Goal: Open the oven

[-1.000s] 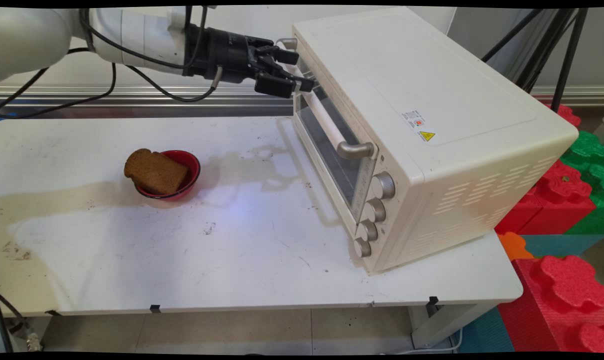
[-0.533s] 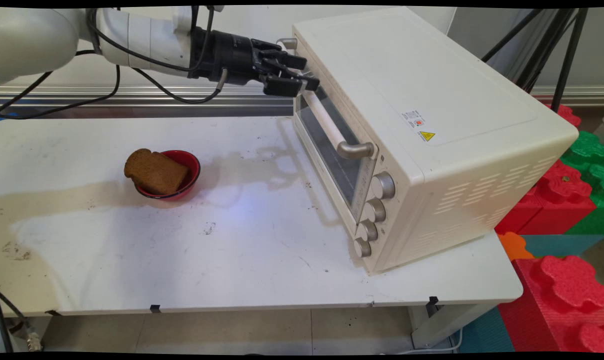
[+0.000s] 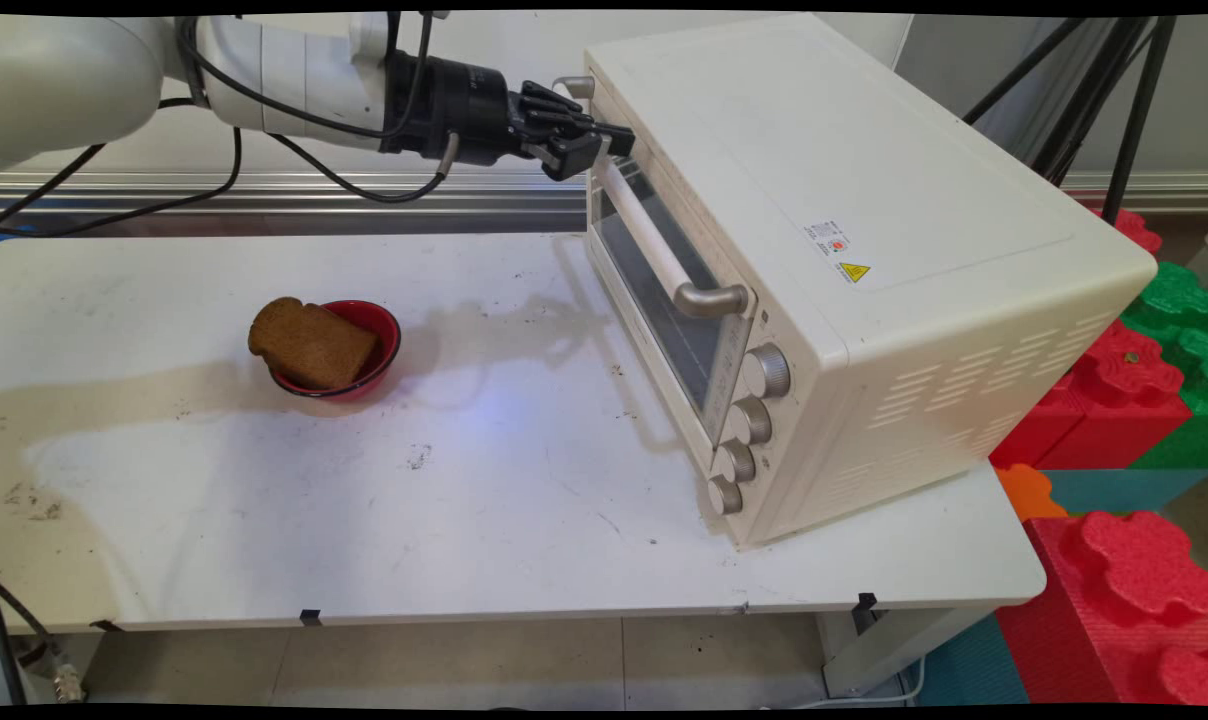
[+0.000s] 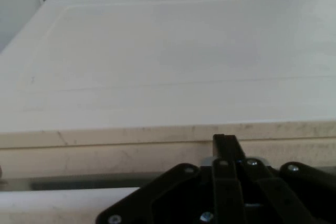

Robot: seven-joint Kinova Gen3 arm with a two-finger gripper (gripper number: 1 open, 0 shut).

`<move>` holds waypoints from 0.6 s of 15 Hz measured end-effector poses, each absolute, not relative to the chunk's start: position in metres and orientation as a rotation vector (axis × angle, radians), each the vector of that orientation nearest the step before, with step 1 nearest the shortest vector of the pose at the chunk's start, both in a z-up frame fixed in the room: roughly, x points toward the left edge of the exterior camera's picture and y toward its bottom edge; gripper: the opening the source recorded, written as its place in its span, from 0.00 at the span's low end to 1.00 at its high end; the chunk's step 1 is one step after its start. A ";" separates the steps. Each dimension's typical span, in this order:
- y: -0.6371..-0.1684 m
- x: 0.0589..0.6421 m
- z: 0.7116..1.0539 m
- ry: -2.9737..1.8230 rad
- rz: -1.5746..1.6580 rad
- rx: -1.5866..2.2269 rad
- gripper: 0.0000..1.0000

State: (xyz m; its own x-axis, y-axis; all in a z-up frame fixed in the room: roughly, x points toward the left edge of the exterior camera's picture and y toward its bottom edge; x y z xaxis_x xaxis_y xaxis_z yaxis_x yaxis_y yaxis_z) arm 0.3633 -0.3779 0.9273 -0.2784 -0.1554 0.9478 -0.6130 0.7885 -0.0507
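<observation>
One cream oven (image 3: 864,260) with four knobs (image 3: 749,425) stands on the table's (image 3: 464,520) right; the tool (image 3: 604,145), fingers together, touches its door top near the handle (image 3: 654,245).

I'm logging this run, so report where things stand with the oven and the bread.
Done: nothing that shows; the oven door is closed. In hand: the gripper is shut, its tips at the door's top edge just above the handle; whether it pinches anything cannot be told. Left: the bread lies untouched, leaning in the red bowl on the table, well apart from the oven.
</observation>
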 end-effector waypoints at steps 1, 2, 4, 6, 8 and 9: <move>-0.379 0.363 0.927 -1.833 0.501 0.588 0.00; -0.380 0.363 0.927 -1.840 0.509 0.582 0.00; -0.381 0.362 0.925 -1.856 0.529 0.563 0.00; -0.382 0.362 0.925 -1.868 0.546 0.546 0.00; -0.382 0.362 0.924 -1.878 0.561 0.532 0.00; -0.383 0.362 0.923 -1.886 0.571 0.524 0.00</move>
State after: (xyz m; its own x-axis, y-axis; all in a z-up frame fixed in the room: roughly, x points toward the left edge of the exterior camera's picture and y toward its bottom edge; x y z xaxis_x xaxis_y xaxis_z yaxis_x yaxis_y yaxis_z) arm 0.3621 -0.3825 0.9228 -0.3555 -0.0950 0.9298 -0.5947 0.7905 -0.1466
